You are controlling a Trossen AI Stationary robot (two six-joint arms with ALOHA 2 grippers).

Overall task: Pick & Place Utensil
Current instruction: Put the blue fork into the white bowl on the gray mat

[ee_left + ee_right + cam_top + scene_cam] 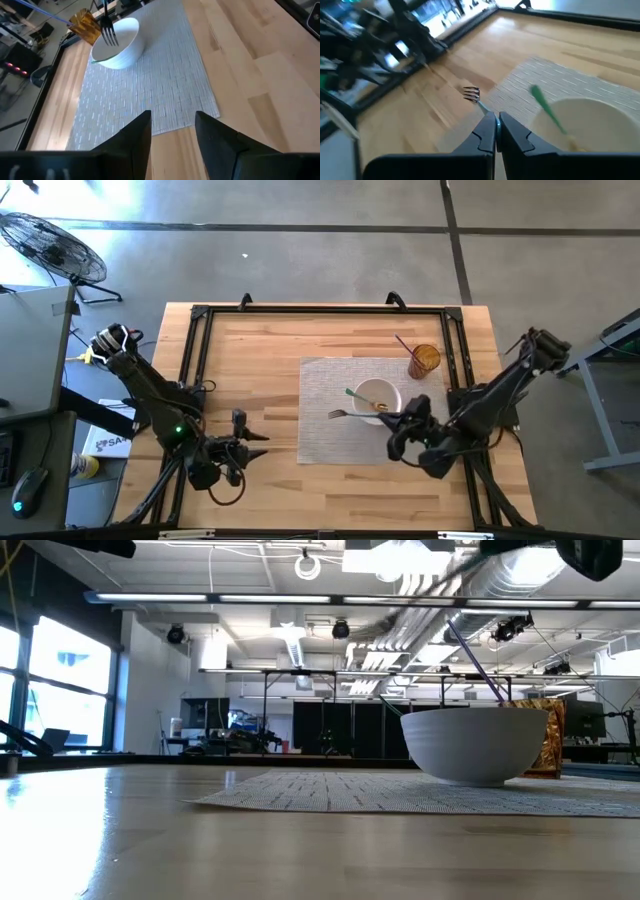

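I hold a metal fork by its handle, my right gripper pinched narrowly shut on it, its tines sticking out level beyond the rim of the white bowl toward the bare wood. The bowl sits on a grey placemat, with a green-handled utensil already leaning inside it and an amber cup just beyond it. My left gripper waits with its fingers spread, well apart from the bowl, near the mat's edge. The grip looks thin: I judge the fork could pivot or slip free, or clip the bowl's rim and strike the utensil inside, landing on the worktop instead
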